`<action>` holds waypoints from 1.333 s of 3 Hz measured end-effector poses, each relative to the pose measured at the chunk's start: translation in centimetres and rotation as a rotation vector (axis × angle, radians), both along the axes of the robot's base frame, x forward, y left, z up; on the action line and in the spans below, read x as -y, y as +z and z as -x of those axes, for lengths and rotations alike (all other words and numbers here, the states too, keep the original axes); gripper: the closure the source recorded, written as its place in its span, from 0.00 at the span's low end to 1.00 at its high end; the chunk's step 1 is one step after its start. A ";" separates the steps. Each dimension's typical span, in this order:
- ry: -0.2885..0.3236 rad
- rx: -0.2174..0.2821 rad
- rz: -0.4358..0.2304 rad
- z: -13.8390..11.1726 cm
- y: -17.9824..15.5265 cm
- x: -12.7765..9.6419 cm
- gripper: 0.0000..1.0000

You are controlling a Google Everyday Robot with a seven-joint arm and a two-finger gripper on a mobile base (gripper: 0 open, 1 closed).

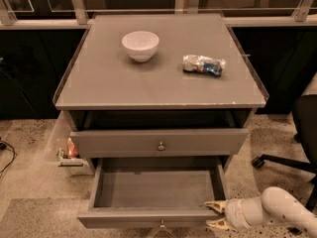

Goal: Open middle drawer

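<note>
**Grey cabinet, one drawer out.** The middle drawer [148, 188] stands drawn well forward beneath the taller upper drawer [119, 143]. Its shallow grey interior is bare, and its small knob [162, 226] sits at the bottom edge of the view. The robot's pincer [214, 215] is at the right-hand end of the drawer's front panel, as seen. It has just closed, with two pale fingertips [214, 205] either side of the panel's end. Whether either tip touches the panel cannot be told.

By the look of it, the opening is all but done. If you want more travel, draw straight out along the runners and keep the pull level. A tug from this corner rather than the knob may rack the drawer sideways and bind it, so go slowly and stop at the first resistance. To finish, open the pincer and back it clear of the panel edge before you swing the arm [282, 209] away.

Room is tight at the right of the view, where an office chair [303, 128] and its castored base [257, 161] stand near the arm. At the left, a small bin with items in it stands on the floor against the cabinet's side. On the bench [148, 90], a white bowl [140, 45] and a crinkled snack packet [203, 65] sit apart, back from the front lip and out of the drawer's path.
</note>
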State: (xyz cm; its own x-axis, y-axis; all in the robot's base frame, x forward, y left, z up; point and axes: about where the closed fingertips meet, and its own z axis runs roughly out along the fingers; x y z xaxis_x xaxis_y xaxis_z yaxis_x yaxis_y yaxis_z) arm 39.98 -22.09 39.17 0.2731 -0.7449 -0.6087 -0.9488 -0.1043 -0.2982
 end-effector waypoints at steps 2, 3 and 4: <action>0.000 0.000 0.000 0.0 0.0 0.0 0.58; 0.000 0.000 0.000 0.0 0.0 0.0 0.35; 0.000 0.000 0.000 0.0 0.0 0.0 0.11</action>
